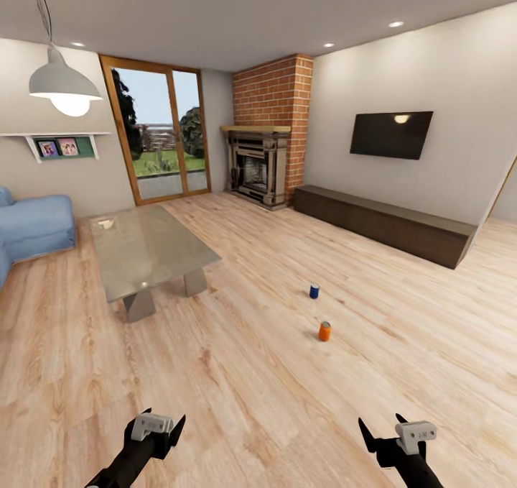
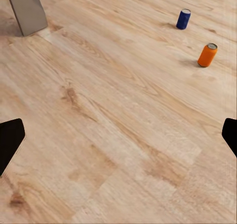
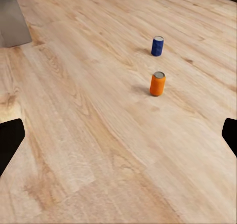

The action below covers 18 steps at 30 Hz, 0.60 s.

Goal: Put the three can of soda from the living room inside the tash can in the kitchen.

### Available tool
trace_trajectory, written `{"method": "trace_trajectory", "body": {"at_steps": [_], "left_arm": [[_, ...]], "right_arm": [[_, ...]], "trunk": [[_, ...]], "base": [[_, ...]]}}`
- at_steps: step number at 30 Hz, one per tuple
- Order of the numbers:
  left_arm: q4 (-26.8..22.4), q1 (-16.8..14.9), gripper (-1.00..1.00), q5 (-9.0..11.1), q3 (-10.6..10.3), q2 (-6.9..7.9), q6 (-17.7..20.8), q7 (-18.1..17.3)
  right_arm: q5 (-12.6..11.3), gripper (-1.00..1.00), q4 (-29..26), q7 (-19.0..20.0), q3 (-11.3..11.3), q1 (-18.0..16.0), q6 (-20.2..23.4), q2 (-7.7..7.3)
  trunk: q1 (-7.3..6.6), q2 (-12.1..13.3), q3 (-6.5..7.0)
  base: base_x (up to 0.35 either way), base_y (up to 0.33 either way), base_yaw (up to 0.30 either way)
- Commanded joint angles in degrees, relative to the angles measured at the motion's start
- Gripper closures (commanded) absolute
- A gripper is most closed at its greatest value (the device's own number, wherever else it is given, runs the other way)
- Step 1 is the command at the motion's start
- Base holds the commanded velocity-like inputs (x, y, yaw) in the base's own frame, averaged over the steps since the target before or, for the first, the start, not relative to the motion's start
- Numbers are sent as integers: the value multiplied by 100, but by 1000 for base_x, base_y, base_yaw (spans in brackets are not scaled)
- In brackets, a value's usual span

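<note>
Two soda cans stand upright on the living room's wood floor: a dark blue can (image 1: 314,291) (image 2: 183,19) (image 3: 157,45) and, nearer me, an orange can (image 1: 324,330) (image 2: 207,55) (image 3: 157,83). A third can is out of view, and so is the trash can. My left gripper (image 1: 162,422) (image 2: 118,135) and right gripper (image 1: 380,427) (image 3: 118,135) hang low at the front, both open and holding nothing, well short of the cans.
A glass coffee table (image 1: 147,247) on grey legs (image 2: 27,9) stands to the left. A blue sofa (image 1: 32,226) sits at the far left. The brick fireplace (image 1: 269,132), wall TV (image 1: 391,134) and long dark bench (image 1: 384,222) line the back and right.
</note>
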Motion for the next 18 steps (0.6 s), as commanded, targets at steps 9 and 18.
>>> {"method": "trace_trajectory", "body": {"at_steps": [9,18], "left_arm": [[2,1,-100,-4,0,0,1,-9],[2,1,-100,-3,-8,0,-6,-6]], "right_arm": [[1,-100,0,0,0,0,0,2],[-2,-100,0,-1,0,0,0,2]], "trunk": [[0,0,0],[0,0,0]], "base": [[236,244,0],[163,208,0]]}}
